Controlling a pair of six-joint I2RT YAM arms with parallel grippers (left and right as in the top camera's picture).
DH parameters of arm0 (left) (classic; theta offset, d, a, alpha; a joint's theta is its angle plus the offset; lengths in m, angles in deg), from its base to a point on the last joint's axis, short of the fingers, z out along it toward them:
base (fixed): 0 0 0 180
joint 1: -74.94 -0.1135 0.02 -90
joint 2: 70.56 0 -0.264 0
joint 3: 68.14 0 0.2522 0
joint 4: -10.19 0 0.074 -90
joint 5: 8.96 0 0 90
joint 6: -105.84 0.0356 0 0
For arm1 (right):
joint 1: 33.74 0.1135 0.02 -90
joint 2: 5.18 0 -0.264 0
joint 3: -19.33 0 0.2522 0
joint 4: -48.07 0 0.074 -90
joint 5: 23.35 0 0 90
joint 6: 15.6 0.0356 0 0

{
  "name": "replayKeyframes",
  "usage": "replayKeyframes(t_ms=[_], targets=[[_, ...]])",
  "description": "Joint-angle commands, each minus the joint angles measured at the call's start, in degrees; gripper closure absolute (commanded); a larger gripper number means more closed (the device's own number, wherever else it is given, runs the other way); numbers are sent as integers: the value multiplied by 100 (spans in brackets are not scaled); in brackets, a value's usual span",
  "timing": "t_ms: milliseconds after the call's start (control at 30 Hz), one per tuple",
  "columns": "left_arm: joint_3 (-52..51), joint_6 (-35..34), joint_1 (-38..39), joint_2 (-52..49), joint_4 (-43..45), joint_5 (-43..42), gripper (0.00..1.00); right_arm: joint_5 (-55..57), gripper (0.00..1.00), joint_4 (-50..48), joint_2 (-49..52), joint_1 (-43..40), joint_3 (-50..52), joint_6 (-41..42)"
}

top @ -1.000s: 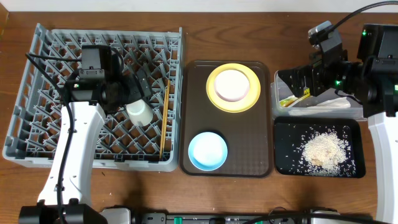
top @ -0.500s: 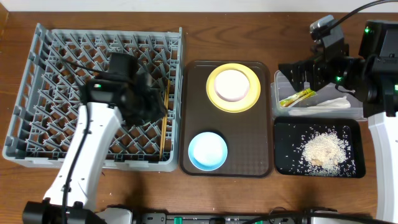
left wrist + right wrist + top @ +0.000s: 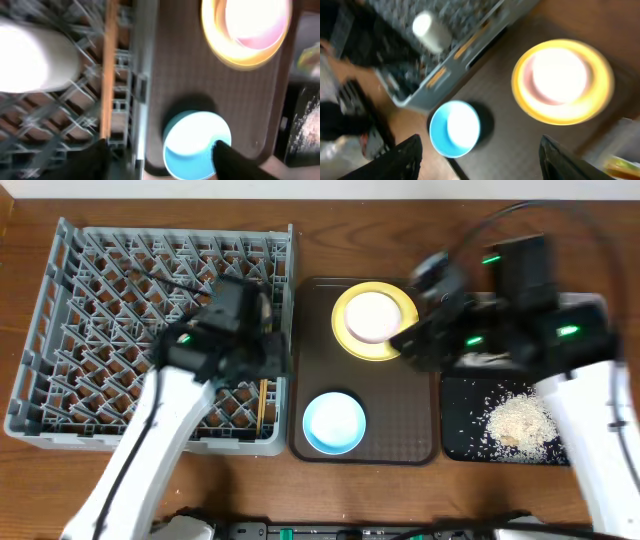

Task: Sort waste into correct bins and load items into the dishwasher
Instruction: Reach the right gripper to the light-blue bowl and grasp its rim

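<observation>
The grey dish rack (image 3: pixel 90 310) fills the left. The cream cup (image 3: pixel 35 55) lies in it, also in the right wrist view (image 3: pixel 431 31), hidden overhead by my left arm. The chopsticks (image 3: pixel 262 405) lie along the rack's right side. The yellow plate (image 3: pixel 375 320) and blue bowl (image 3: pixel 335 422) sit on the brown serving tray (image 3: pixel 400 415). My left gripper (image 3: pixel 270 355) is open and empty over the rack's right edge, with the bowl (image 3: pixel 197 145) between its fingers in the left wrist view. My right gripper (image 3: pixel 410 340) is open and empty beside the plate (image 3: pixel 562 80).
The black tray (image 3: pixel 460 395) at the right front holds the rice-like crumbs (image 3: pixel 520 420). My right arm covers most of the clear tub behind it. A bit of the green-and-yellow packet (image 3: pixel 620 166) shows at the right wrist view's corner. Both arms are blurred.
My left arm has swept right from the rack's middle to its right edge, leaving the cup in the rack. My right arm has swung left from above the tub to the plate's side.
</observation>
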Motion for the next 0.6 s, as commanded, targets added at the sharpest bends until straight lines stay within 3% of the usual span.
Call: replayKeyframes(t_ms=[0,233,367,400,567], targets=[[212,-42,-289,898,20,614,27,1491,32,-225,116,1217,474,695],[212,-199,-898,1888,-439,1572,23,1843,35,-1071,321,2712,1641,1106],[208,-260,-1150,2024,-584,1606,23,2124,36,-1683,573,3316,2297,1113],[205,-260,-1156,2011,-645,1602,23,2618,41,-1864,739,3504,2494,1331],[179,-258,-1156,1871,-798,1311,23,3871,46,-2085,940,3512,2544,1875]])
